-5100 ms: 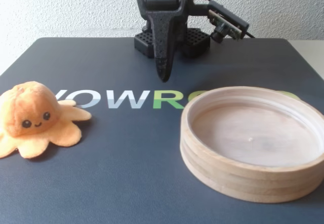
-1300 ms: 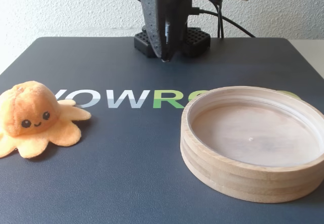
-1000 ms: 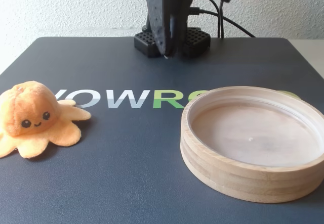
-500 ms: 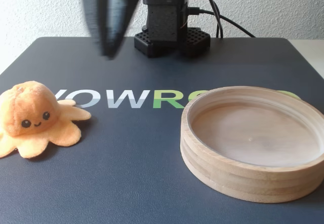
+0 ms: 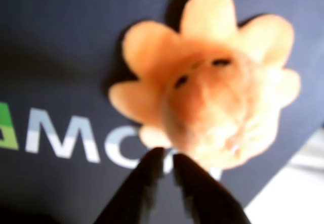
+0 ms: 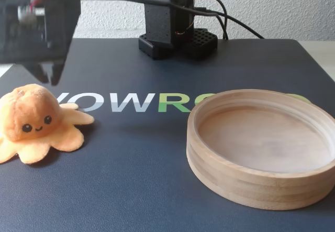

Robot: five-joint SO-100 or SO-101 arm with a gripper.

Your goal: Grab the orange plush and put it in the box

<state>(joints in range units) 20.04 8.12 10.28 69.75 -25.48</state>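
The orange plush (image 6: 36,123) is a small octopus with black eyes and a smile. It sits upright on the dark mat at the left of the fixed view, clear of the box. The box (image 6: 246,182) is a wide, shallow round wooden tray at the right, with nothing in it. My gripper (image 6: 48,77) hangs just above and behind the plush, not touching it. In the wrist view the blurred plush (image 5: 212,97) fills the middle, and my gripper (image 5: 167,155) enters from the bottom edge with its dark fingers almost together and nothing between them.
A dark blue mat (image 6: 136,179) with white and green lettering covers the table. The arm's black base (image 6: 162,22) and its cables (image 6: 230,20) stand at the back centre against a white wall. Open mat lies between the plush and the box.
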